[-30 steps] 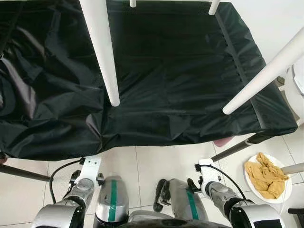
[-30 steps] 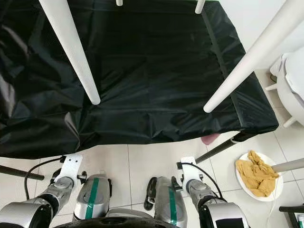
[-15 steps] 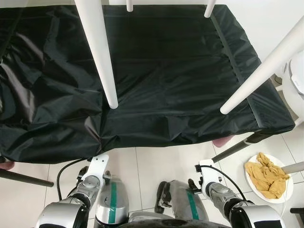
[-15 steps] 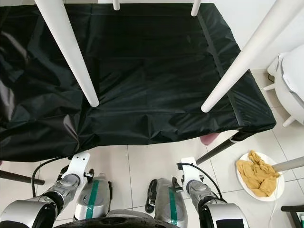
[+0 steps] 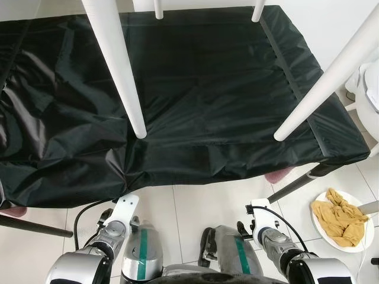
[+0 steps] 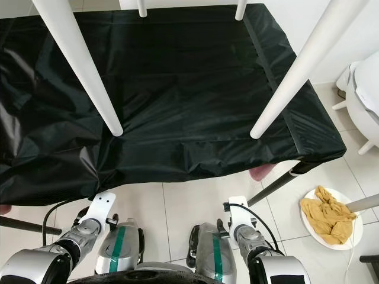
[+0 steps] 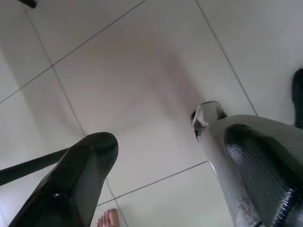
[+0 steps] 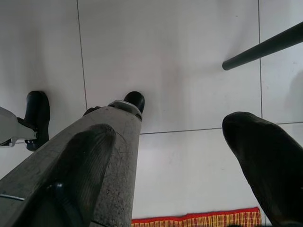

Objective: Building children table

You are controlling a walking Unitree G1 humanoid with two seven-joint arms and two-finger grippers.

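A white children's table stands upright on a table draped in black cloth (image 5: pixel 225 112), its legs reaching down to the cloth. One near leg (image 5: pixel 115 65) rises at the left, another (image 5: pixel 325 77) at the right, and two far legs (image 6: pixel 141 8) show at the top. Both arms hang low in front of my body, well below the cloth's front edge. My left gripper (image 7: pixel 165 137) is open over bare floor tiles with nothing between its fingers. My right gripper (image 8: pixel 168 125) is open too, with my silver leg behind one finger (image 8: pixel 85 165).
A white plate (image 5: pixel 362 235) with a crumpled yellow cloth (image 5: pixel 342 213) sits on the floor at the right. Dark metal table legs (image 5: pixel 296 184) slant down to the tiles. A white object (image 5: pixel 370 89) stands at the far right. A person's toes (image 7: pixel 110 218) and a red rug edge (image 8: pixel 199 218) are nearby.
The camera has shifted, so the draped table sits slightly lower in the picture. My left wrist has swung a little inward. The white legs keep their place on the cloth.
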